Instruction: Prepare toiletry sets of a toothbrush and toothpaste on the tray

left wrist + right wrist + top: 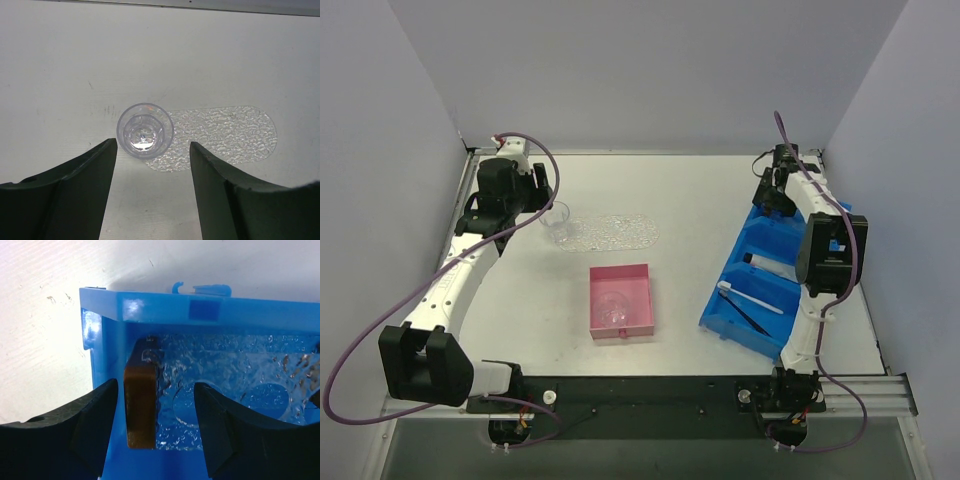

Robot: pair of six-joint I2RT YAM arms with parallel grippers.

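Nearest me, the pink box (620, 300) holds something clear, maybe a spare cup, but I can't confirm that. To its right is the blue bin (735, 335), with a black toothbrush (752, 320) and a white toothbrush (750, 298) in the near compartment and a toothpaste tube (772, 266) in the next one. None of it is on a tray, so I judge the task barely begun.

Farther out, the left gripper (152, 145) is spread wide and holds nothing. The clear cup (145, 131) stands upright well below its fingertips, at the left end of the clear oval tray (225, 132). I can't tell whether it sits on the rim or only against it.

Farthest, the right gripper (155, 385) is also spread and empty, in the bin's far compartment. It straddles the brown block (141, 390) of a holed tray piece (225, 365) lying hard against the bin wall.

Risks:
- The block sits nearer one finger, so closing off-centre could shove the piece into the wall — or pinch the wall as well.
- The patterned plastic looks slick and the block is a small hold, so the piece may swing or snag the bin lip on lifting.
- On the left, once the gripper is lowered, any nudge could tip the light cup or skate it off the tray.
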